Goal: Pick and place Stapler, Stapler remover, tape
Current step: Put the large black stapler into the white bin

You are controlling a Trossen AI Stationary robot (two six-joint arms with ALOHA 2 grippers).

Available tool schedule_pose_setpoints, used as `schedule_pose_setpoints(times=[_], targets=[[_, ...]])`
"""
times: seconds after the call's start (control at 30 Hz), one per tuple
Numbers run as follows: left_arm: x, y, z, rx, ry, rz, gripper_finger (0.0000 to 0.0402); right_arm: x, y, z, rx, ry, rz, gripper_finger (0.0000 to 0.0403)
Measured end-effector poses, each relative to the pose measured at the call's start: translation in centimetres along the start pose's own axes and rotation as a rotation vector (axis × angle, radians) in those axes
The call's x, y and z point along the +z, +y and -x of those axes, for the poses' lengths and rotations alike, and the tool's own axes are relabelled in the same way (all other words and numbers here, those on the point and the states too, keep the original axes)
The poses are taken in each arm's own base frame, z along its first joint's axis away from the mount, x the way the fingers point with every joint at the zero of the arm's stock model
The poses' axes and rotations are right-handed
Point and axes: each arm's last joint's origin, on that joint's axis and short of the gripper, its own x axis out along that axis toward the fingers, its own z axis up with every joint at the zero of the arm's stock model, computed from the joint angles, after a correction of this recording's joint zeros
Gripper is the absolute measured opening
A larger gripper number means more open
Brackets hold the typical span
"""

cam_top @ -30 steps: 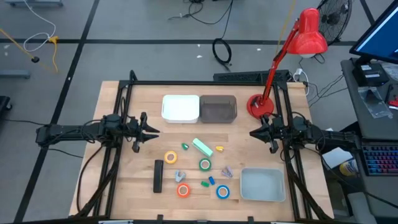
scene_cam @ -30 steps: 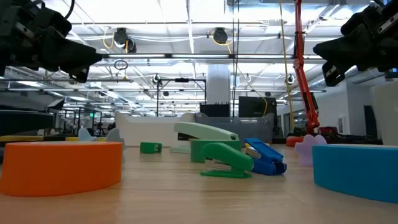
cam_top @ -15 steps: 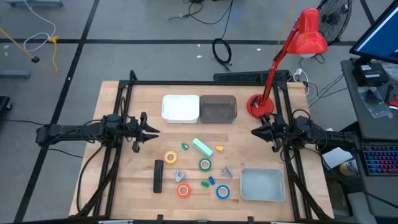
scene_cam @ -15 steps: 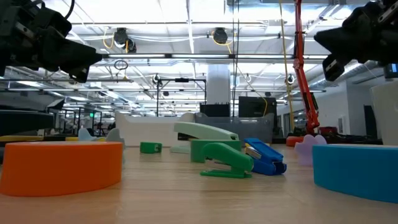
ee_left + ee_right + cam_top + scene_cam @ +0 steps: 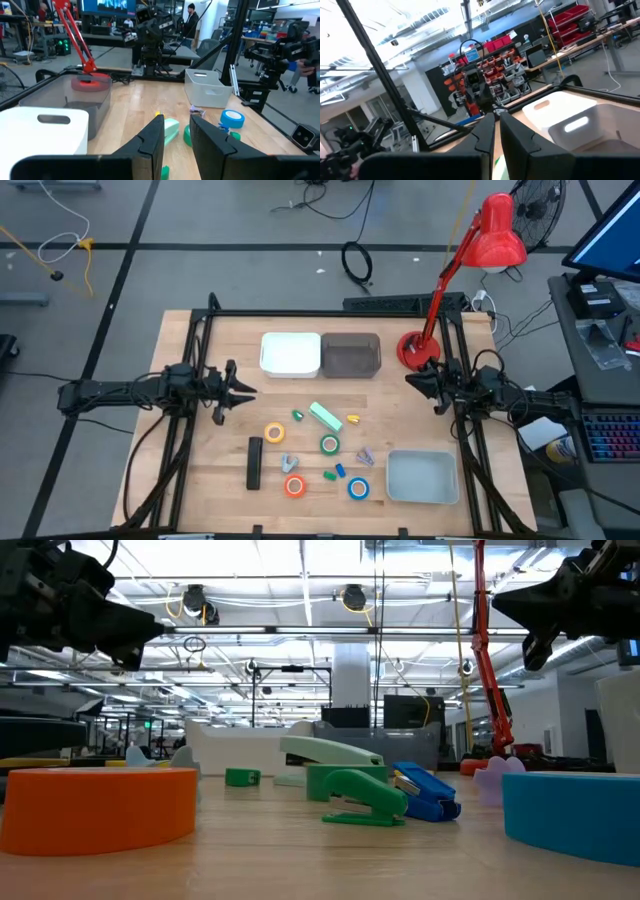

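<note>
both grippers are raised clear of the table and hold nothing. left gripper (image 5: pixel 233 390) hovers at the left side of the table, level with the item cluster, fingers a little apart with a gap showing between them in its wrist view. right gripper (image 5: pixel 417 382) hangs at the right side near the red lamp (image 5: pixel 420 348) base, fingers nearly together with only a thin slit between them, empty.

task items, all lying loose on the wood in the central area:
- yellow tape roll (image 5: pixel 274 434), green tape roll (image 5: pixel 329 444), orange tape roll (image 5: pixel 294 486) and blue tape roll (image 5: pixel 359 489), each apart from the others.
- green stapler (image 5: pixel 325 416), lying diagonally above the green roll.
- black stapler (image 5: pixel 254 462), lying left of the orange roll.
- small grey clawed piece (image 5: pixel 289 463), judged to be a stapler remover; a second similar piece (image 5: pixel 365 454) lies right of the green roll. identification of both is uncertain.

containers: white bin (image 5: pixel 290 354) and dark bin (image 5: pixel 351 355) side by side at the far edge, grey tray (image 5: pixel 421 478) at the near right. no task item shows inside any of them.

assessment: nothing placed, nothing grasped. judged at the very start; every pick and every placement remains outstanding.
</note>
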Motion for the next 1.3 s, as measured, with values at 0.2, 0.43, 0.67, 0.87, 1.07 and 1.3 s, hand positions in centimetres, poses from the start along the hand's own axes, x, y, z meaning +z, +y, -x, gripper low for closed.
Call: schedule_pose_setpoints(times=[0.2,0.43,0.67,0.87,1.07,1.3], targets=[[1.0,0.2,0.1,0.074,-0.114,0.04,0.0095,0.0,0.0,0.0,-0.001,0.0,0.069,0.002],[4.0,0.1,0.4,0.149,-0.308,0.138,0.0095,0.0,0.0,0.0,-0.001,-0.001,0.073,0.002],[8.5,-0.4,-0.2,0.228,-0.11,0.1,0.0094,0.0,0.0,0.0,0.001,0.0,0.075,0.002],[10.8,-0.6,-1.8,0.344,0.154,0.241,0.0094,0.0,0.0,0.0,0.001,0.001,0.075,0.002],[11.4,-1.3,-4.5,0.395,0.34,0.517,0.0094,0.0,0.0,0.0,0.001,0.001,0.075,0.002],[9.4,-3.0,-7.7,0.538,0.575,0.933,0.0094,0.0,0.0,0.0,0.001,0.002,0.075,0.002]])
